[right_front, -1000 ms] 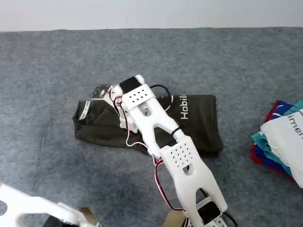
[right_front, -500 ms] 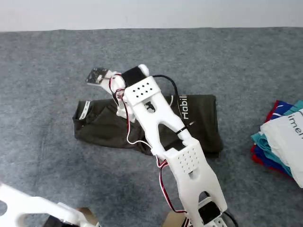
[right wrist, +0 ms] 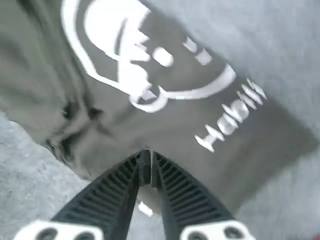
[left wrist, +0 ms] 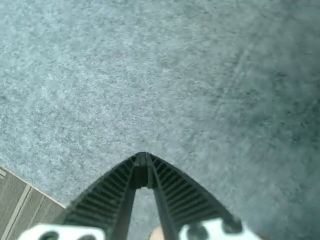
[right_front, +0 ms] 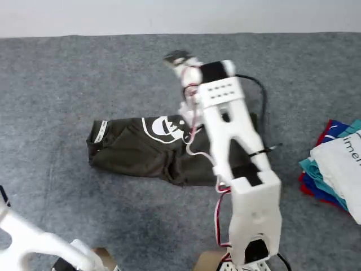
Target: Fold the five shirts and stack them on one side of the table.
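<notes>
**High view:** The dark shirt [right_front: 132, 151] lies left of centre on the grey table [right_front: 62, 68]. It is roughly folded into a long bundle, with a white print [right_front: 164, 127] facing up. The right arm [right_front: 234, 141] runs from the bottom edge up across the shirt's right part. The right hand [right_front: 179, 60] sits near the centre of the frame, over the shirt's upper part by the print. A stack of folded shirts [right_front: 333, 166] rests at the right edge, well apart from the dark one. The left arm [right_front: 28, 240] shows in the lower left corner.

**Left wrist view:** The left hand [left wrist: 144, 159] has its fingertips pressed together with nothing between them, over bare table [left wrist: 150, 70].

**Right wrist view:** The right hand [right wrist: 145, 156] is likewise closed and empty. It looks down on the dark shirt [right wrist: 200, 95] with a clear gap to the cloth.

**Handling:** The shirt is probably light, soft and limp. Lifted by one layer, it would likely sag and come unfolded, and the fuzzy table could drag at it. The better hold seems to be a pinch through all layers at the folded edge, ideally at two corners.
</notes>
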{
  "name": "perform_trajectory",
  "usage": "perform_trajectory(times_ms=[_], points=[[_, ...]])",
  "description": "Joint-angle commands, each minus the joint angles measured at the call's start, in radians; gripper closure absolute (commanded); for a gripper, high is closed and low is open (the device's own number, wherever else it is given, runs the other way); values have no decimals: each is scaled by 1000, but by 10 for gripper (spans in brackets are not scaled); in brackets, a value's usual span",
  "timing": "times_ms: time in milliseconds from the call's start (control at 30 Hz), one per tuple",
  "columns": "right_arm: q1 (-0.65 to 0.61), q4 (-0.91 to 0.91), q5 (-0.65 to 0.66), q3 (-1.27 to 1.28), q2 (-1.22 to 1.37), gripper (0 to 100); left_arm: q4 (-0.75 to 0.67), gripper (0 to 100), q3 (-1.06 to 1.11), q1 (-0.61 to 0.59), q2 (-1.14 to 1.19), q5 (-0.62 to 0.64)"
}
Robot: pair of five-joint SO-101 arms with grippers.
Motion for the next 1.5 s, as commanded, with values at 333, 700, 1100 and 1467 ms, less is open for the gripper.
perform_trajectory(times_ms=[333,700,1100,1467], points=[[251,39,-245,158,-99,786,121,995,-53,57,-28,-5],[288,-10,-296,153,48,743,121,995,-51,58,-21,-6],[314,-110,-275,153,171,719,121,995,-51,58,-21,-8],[311,-143,-275,153,282,740,120,995,-51,55,-21,-48]])
